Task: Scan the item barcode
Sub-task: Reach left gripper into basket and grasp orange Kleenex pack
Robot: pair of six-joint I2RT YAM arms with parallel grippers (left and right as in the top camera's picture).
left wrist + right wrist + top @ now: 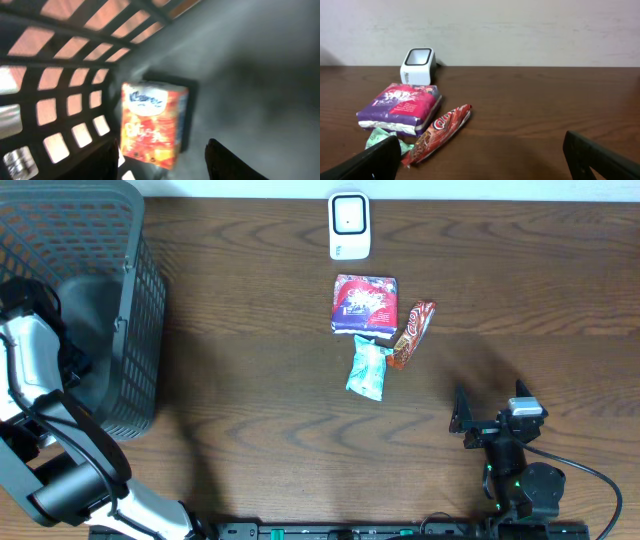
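Hanging inside basket (pixel 65 75), left claw (pixel 162 157) (agape)

Left hand (pixel 165 165) tips cut off at frame bottom — orange packet (pixel 152 125) blurred, print mostly unreadable.

An orange-and-red tissue pack (pixel 152 125) with a blue logo lies flat just ahead of the left fingers (pixel 227 160), nearer the left-hand one. Ahead of the right fingers (pixel 372 161), toward their left side, lie a purple-pink pack (pixel 400 107), a red wrapper (pixel 440 132) and a green packet (pixel 377 135). The white scanner (pixel 418 65) stands upright beyond them.
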